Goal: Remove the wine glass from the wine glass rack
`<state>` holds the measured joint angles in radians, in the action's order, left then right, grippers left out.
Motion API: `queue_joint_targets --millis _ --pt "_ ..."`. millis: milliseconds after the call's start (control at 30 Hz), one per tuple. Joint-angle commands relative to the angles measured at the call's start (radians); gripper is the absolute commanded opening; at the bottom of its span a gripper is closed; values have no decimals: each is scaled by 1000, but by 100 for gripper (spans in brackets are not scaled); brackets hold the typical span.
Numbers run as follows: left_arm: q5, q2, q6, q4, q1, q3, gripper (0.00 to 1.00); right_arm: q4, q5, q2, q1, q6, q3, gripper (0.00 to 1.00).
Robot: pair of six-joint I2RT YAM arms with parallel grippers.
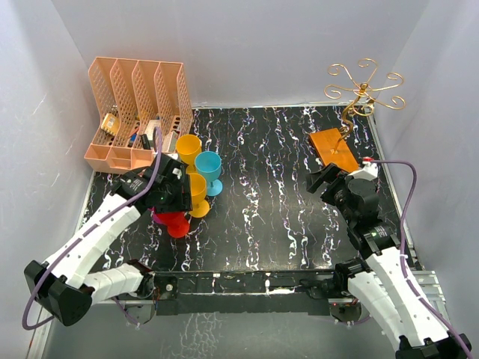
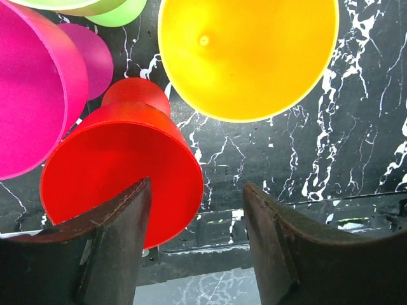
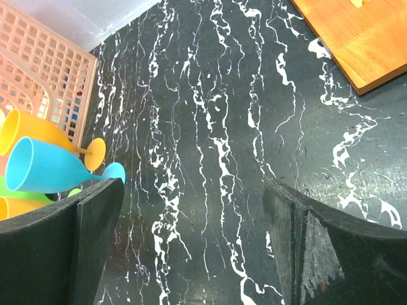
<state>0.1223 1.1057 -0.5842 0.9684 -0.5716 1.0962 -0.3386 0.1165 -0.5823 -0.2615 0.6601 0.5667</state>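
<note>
Left claw stands partly open above the glasses, gripping nothing; right claw gapes wide, empty. The wine glass rack, at one o'clock, is bare. The red wine glass sits at eight o'clock. The finger beside its bowl could knock it into the magenta glass. It seems upright, long axis vertical, bowl up.

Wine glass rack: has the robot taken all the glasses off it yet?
Looks done: the wine glass rack has empty curls. The coloured glasses cluster on the table, left side. In hand: nothing; left fingers open by the red glass, right fingers open. Nothing seems left.
</note>
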Motion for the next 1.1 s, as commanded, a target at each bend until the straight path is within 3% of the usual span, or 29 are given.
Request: queue_joint_targets --millis 0,267,433,600,833,1067 --pt "-16 -42 0 1 -4 39 60 27 -51 -4 -2 -79 71 99" --pt "8 -119 13 -87 -5 64 81 -6 -145 -42 -1 -144 120 99" --pt "-28 -234 4 -324 -4 1 94 -56 -312 -128 -1 -223 239 99" --pt "-55 -304 40 -575 -4 -9 97 -110 -374 -183 -2 -269 397 99" --pt "-20 -284 199 -654 -4 168 97 -238 -259 -200 -2 -347 664 99" --pt "-19 -313 227 -706 -4 248 97 -310 -197 -202 -1 -438 866 99"
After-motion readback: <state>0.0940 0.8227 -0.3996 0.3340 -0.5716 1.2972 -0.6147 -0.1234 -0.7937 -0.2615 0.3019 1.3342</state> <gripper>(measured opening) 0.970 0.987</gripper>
